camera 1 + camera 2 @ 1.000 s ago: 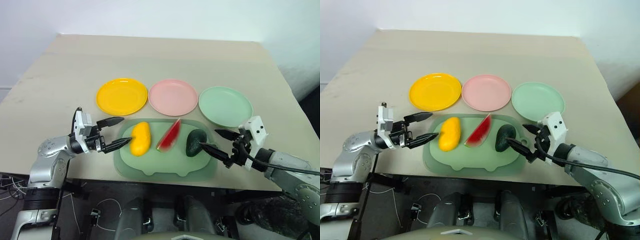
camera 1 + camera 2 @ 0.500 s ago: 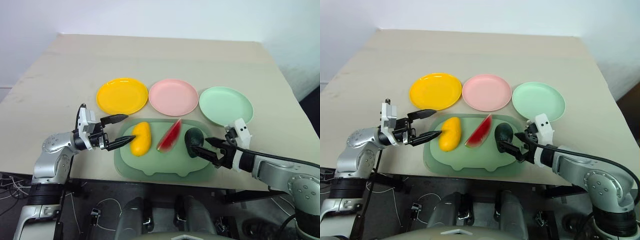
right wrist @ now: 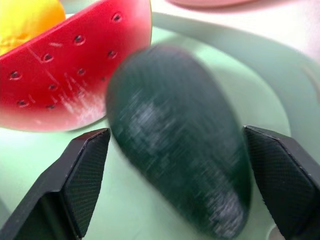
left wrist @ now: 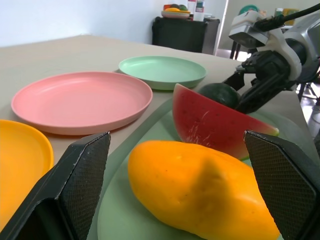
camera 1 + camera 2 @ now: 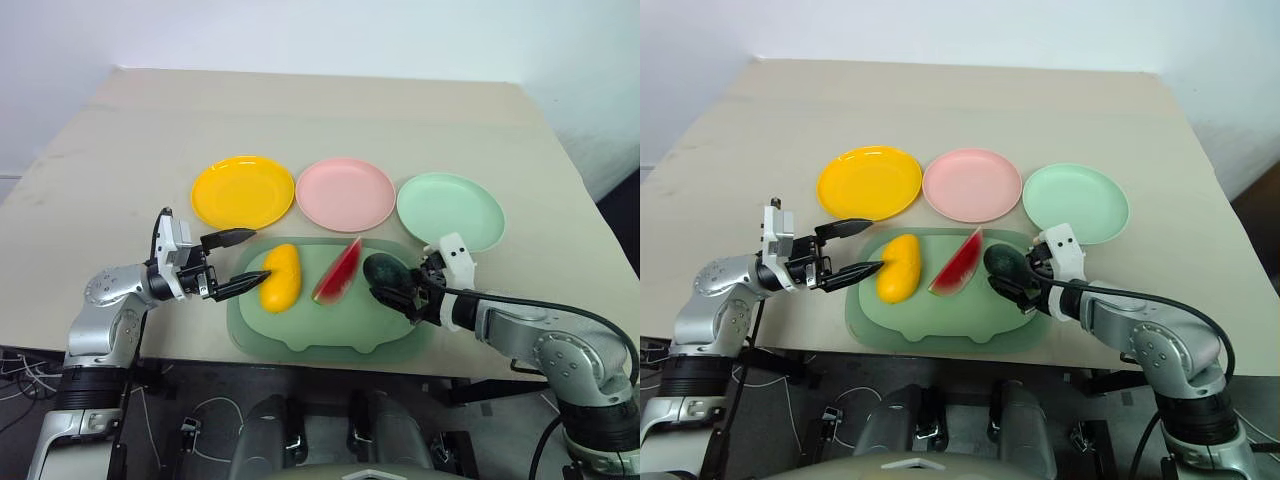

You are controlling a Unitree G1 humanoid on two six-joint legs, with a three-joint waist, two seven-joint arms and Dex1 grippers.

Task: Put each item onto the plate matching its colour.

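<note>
We see a matte beige surface (image 5: 330,110) with a wide bare stretch beyond the plates toward its far edge. Three round, shallow, glossy plastic plates sit in a row well clear of the side edges: the yellow plate (image 5: 243,191), the pink plate (image 5: 345,193) and the mint plate (image 5: 450,211), close together with narrow gaps between them.

Just in front of them, near the front edge, lies a pale green rounded board (image 5: 330,335). On it, from nine o'clock to three o'clock, sit the smooth oblong mango (image 5: 281,277), the watermelon wedge (image 5: 338,271) standing on its green rind with dimpled red flesh, and the dark, rounded avocado (image 5: 388,273).

The left hand (image 5: 243,261) is held level at nine o'clock of the mango, its fingers spread wide, with the tips short of the mango and nothing gripped.

The right hand (image 5: 405,295) reaches in from four o'clock, its textured black fingers (image 3: 82,175) parted on either side of the avocado; we cannot tell whether they press it.
</note>
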